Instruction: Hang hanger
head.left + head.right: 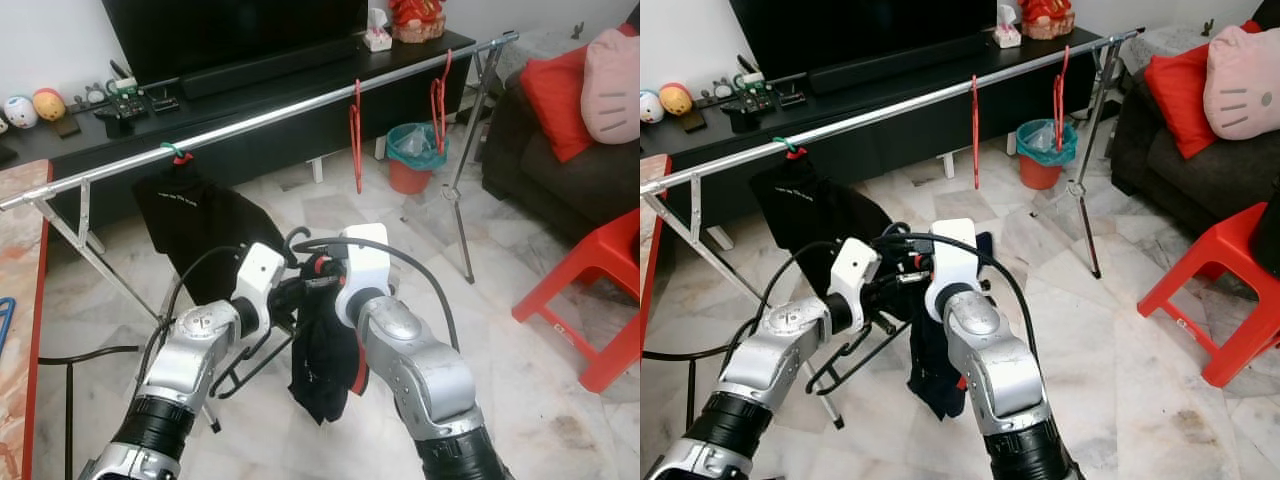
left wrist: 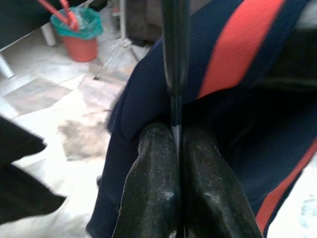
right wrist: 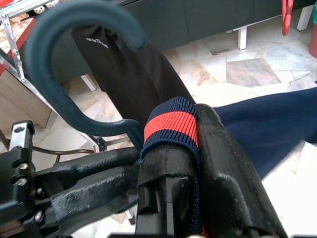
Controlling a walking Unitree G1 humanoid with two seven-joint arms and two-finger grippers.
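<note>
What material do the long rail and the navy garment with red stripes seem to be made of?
Rail: probably metal with a polished silvery finish; it shines and reflects the light. Navy garment: soft fabric, seemingly knitted; its red-striped collar band shows fine ribbing, and it hangs in limp folds.

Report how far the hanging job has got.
Done: a black garment already hangs on the rail, and two red hangers hang bare there. In hand: the left gripper is shut on the dark hanger and the right gripper on the navy garment, held below the rail. Left: hooking that hanger over the rail.
</note>
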